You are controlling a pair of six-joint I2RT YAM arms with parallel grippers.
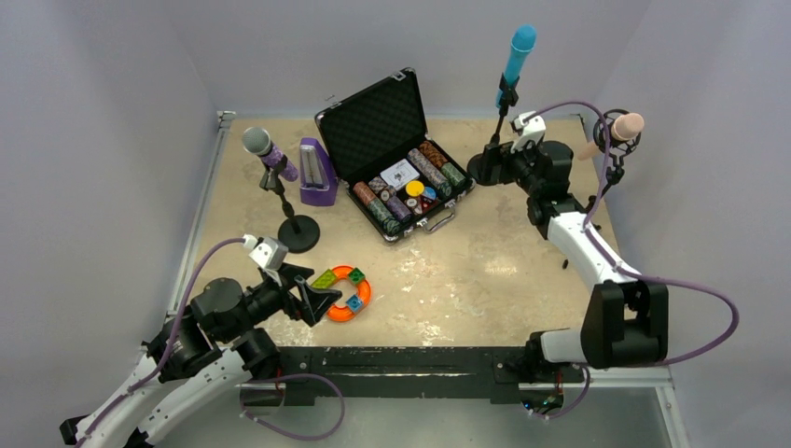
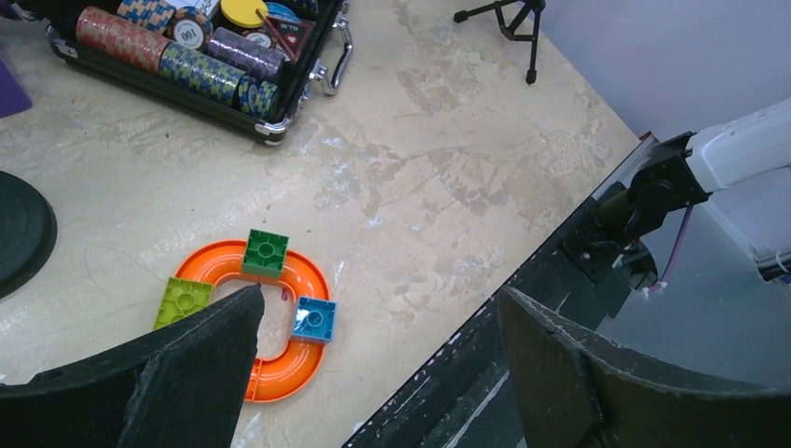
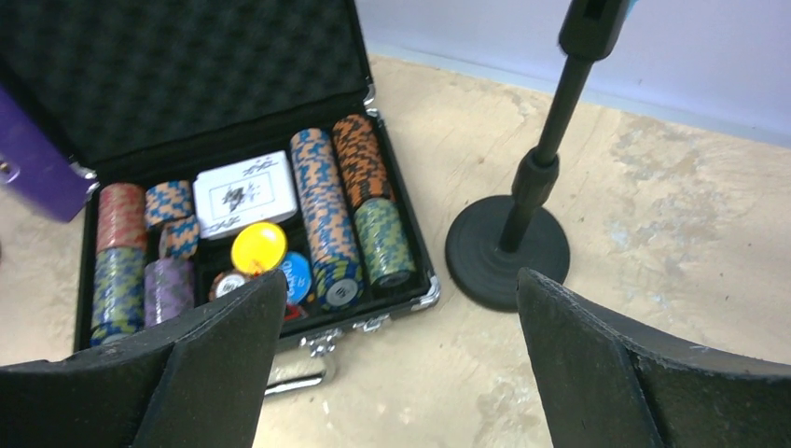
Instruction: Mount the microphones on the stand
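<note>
Glittery purple microphone with silver mesh head (image 1: pixel 269 151) sits in left black round-base stand (image 1: pixel 297 229). Bright cyan-blue microphone (image 1: pixel 518 56) tops tall rear stand (image 3: pixel 508 247). Pale pink microphone (image 1: pixel 627 126) in right-edge mount (image 1: pixel 616 154). Left end effector (image 2: pixel 381 299) and right end effector (image 3: pixel 401 280) both spread, empty.

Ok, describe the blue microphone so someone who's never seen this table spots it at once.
Find the open black chip case at the back. Right of it rises a round-based black stand, the blue microphone upright in its clip. It alone is cyan, unlike the purple microphone and pink microphone.
</note>
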